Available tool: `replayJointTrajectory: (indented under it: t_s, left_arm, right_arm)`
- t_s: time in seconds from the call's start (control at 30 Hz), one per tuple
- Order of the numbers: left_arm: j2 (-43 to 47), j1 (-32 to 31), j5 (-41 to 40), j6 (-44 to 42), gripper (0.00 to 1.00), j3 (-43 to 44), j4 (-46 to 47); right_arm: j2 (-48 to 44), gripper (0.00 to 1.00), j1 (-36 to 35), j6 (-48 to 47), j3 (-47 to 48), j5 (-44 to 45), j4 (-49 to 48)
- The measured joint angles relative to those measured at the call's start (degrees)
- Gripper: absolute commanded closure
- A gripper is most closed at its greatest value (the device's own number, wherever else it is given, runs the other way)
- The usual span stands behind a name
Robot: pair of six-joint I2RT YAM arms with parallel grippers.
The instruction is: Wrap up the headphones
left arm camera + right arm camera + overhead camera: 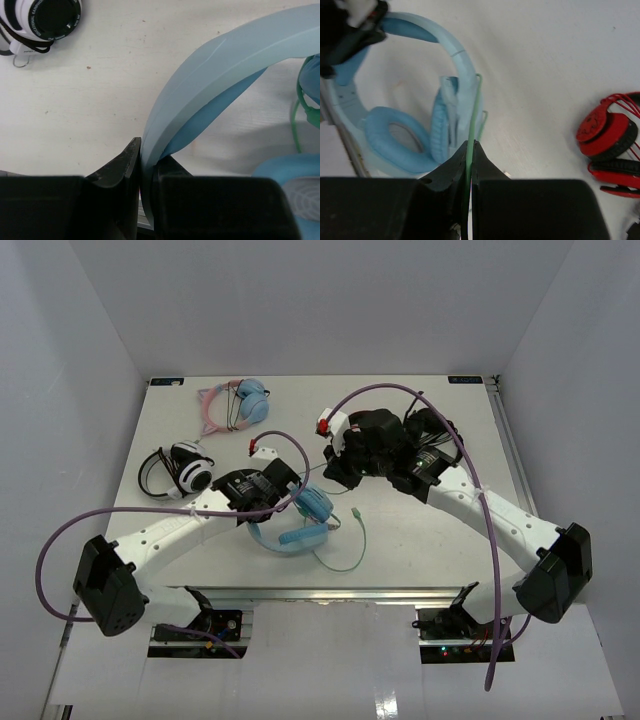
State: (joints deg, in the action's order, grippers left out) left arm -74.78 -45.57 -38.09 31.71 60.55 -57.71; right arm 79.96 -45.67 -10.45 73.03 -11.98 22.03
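The light-blue headphones [298, 535] lie at the near middle of the table, their pale-green cable [352, 548] looping off to the right. My left gripper [268, 512] is shut on the wide headband [210, 70], which runs up and right from between the fingers [141, 152]. One padded ear cup [295, 192] shows at the lower right. My right gripper [332, 477] hovers just beyond the headphones [415, 125]. It is shut on the thin green cable [474, 110], which runs taut from its tips [470, 146] toward the cups.
A black-and-white pair [182, 470] [42, 20] lies left of my left gripper. The pink cat-ear pair [236, 405] sits at the back left. A red pair [612, 142] lies to the right in the right wrist view. The table's near edge [330, 592] is close to the headphones.
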Motion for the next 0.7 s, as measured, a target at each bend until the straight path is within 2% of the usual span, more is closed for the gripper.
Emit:
replayJointTrajectory:
  t_s: [0.33,0.53,0.7]
  left_arm:
    - [-4.5,-0.5,-8.2,13.3,1.0,7.2,-9.7]
    - [-1.0,-0.6,-10.0,18.6,1.0,8.4,-13.7]
    - [5.3,-0.6,-9.0,19.2,1.0,7.6,-10.4]
  right_arm:
    - [-2.7,0.92,-0.1,6.7,-4.8,-15.4,-7.6]
    - [-3.5,0.92,0.0,9.9,-7.7,-22.5,-14.1]
    - [-5.4,0.86,0.0,14.9,-11.6,-27.8,-23.4]
